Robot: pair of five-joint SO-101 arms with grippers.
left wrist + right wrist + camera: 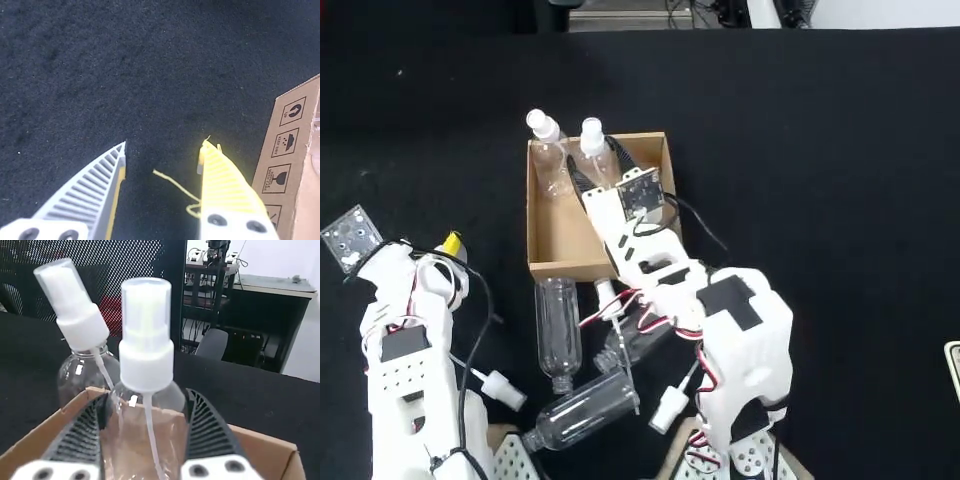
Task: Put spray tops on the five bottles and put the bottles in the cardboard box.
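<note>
Evidently the right gripper (147, 400) is closed on a capped bottle (146, 360), holding it upright between its jaws inside the cardboard box (260, 446), just beside a second bottle (80, 335), likely so both stand packed together. The left gripper (164, 146) is part open and empty, the box beside it.

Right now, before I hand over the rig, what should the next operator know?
Left gripper: open, empty, over the table beside the cardboard box.
Right gripper: shut on a capped bottle standing in the box.
Done: that one and a second capped bottle are in the box.
To do: three uncapped bottles lie on the table near the box, with loose spray tops beside them; cap and box all three.
</note>
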